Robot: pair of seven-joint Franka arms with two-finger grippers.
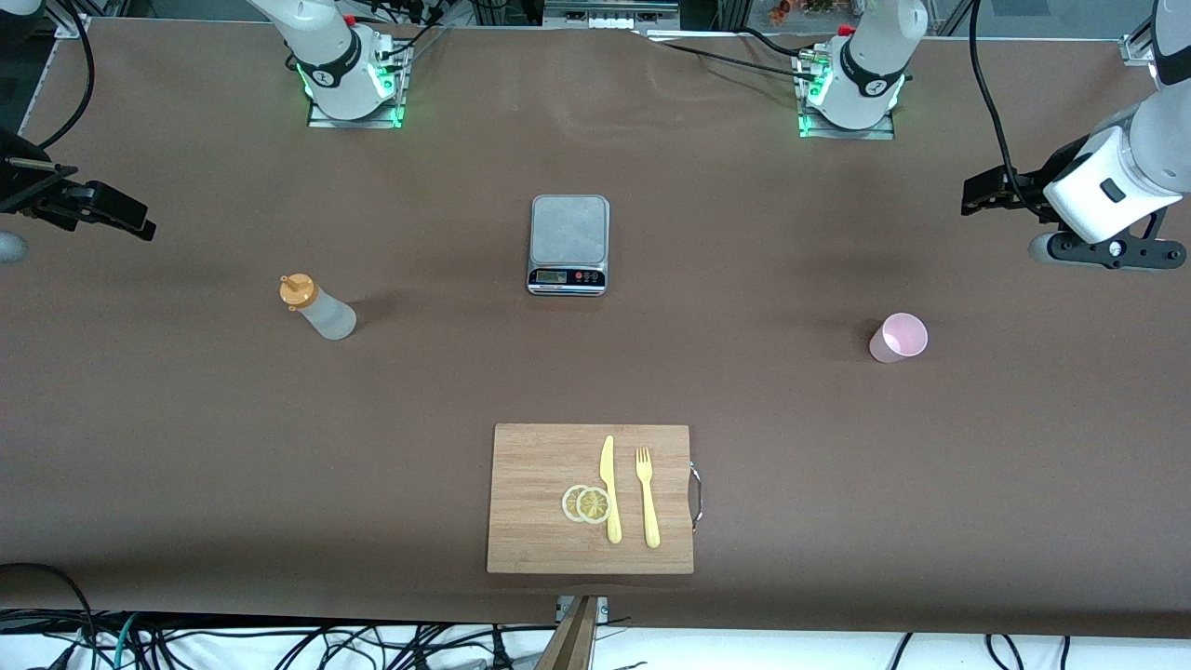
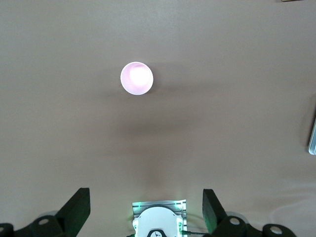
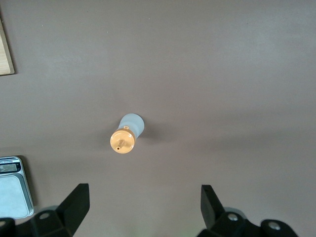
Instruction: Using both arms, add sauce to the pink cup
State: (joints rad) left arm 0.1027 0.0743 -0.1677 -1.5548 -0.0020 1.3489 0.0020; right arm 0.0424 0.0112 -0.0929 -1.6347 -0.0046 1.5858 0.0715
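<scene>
The sauce bottle (image 1: 318,308), whitish with an orange cap, stands on the brown table toward the right arm's end; from above it shows as an orange disc on a pale body (image 3: 126,134). The pink cup (image 1: 899,337) stands upright toward the left arm's end, its round rim and pale inside facing up (image 2: 137,78). My left gripper (image 1: 977,194) hangs high over the table's edge at its own end, open and empty (image 2: 146,206). My right gripper (image 1: 112,212) hangs high at its end, also open with nothing between its fingers (image 3: 145,205).
A small kitchen scale (image 1: 569,244) with a grey plate sits mid-table, nearer the robots' bases. A wooden cutting board (image 1: 530,456) lies near the front edge, carrying two lemon slices (image 1: 587,503), a yellow knife (image 1: 609,489) and a yellow fork (image 1: 647,496).
</scene>
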